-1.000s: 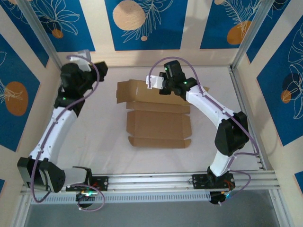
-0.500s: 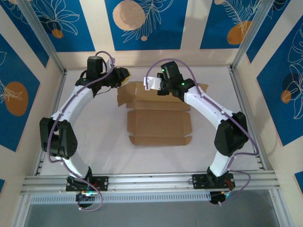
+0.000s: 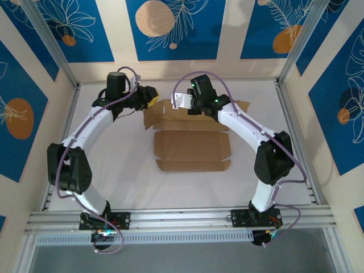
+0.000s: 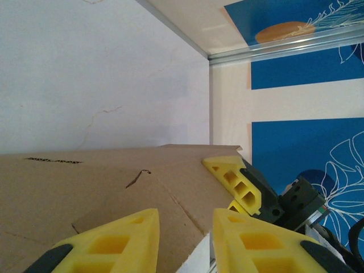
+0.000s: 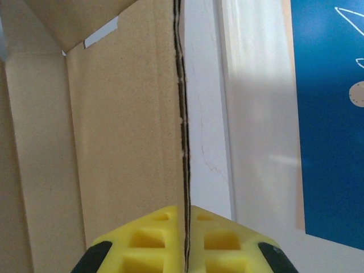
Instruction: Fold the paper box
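The paper box (image 3: 190, 145) is a brown cardboard sheet with flaps, lying partly folded at the table's middle, its far panel lifted. My right gripper (image 3: 187, 104) is over that far panel and shut on its thin edge (image 5: 181, 114), which runs straight up from between the yellow fingers (image 5: 165, 233). My left gripper (image 3: 152, 98) hovers at the box's far left corner. In the left wrist view its jaws (image 4: 185, 219) stand apart, with the cardboard flap (image 4: 114, 187) face-on beyond them and not clamped. The right gripper's yellow fingers (image 4: 236, 179) show just past that flap.
The white table (image 3: 119, 165) is walled by blue and cream patterned panels (image 3: 173, 28) with aluminium posts (image 3: 293, 51) at the far corners. The metal rail (image 3: 182, 219) with both arm bases runs along the near edge.
My left arm has come down and edged right near the box's far left corner. The right gripper has kept its hold on the far panel.
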### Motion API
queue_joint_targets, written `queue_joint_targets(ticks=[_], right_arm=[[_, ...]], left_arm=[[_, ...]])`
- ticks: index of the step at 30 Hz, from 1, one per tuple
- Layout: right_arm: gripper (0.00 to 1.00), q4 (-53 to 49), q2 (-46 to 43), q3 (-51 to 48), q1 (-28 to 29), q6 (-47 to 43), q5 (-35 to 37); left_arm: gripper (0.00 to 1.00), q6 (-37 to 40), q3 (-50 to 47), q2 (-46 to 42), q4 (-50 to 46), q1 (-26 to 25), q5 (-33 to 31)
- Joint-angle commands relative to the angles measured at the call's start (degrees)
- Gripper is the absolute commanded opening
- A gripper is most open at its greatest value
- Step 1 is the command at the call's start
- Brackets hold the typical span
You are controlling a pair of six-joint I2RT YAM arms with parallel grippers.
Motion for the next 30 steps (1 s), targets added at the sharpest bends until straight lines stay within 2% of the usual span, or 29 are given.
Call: queue_joint_targets(ticks=[1, 4, 13, 18, 21, 24, 30], right_arm=[[0.0, 2.36, 0.44, 2.66, 0.44, 0.53, 1.79], [0.0, 2.58, 0.75, 2.75, 0.6, 0.44, 2.02], [0.0, 1.87, 1.58, 4.22, 1.12, 0.72, 2.42], [0.0, 1.56, 1.13, 4.36, 1.7, 0.8, 2.28], [0.0, 1.26, 0.93, 4.5, 1.83, 0.52, 2.44], [0.0, 0.99, 0.54, 4.18, 1.85, 0.2, 2.13], [0.0, 0.99, -0.64, 3.63, 1.72, -0.17, 2.26]], left_arm=[[0.31, 1.21, 2.15, -2.02, -4.69, -1.35, -1.02], [0.32, 2.03, 3.88, -1.57, -7.99, -1.86, -2.79], [0.34, -1.7, 3.37, 0.53, -8.24, -4.11, -3.69], [0.36, -2.04, 5.84, 1.01, -10.33, -4.19, -5.65], [0.37, -2.59, 7.78, 1.73, -10.46, -4.19, -4.76], [0.4, 0.06, 11.94, 2.08, -13.81, -3.8, -5.24], [0.48, 7.55, 19.71, 0.59, -23.92, -2.47, -12.35]])
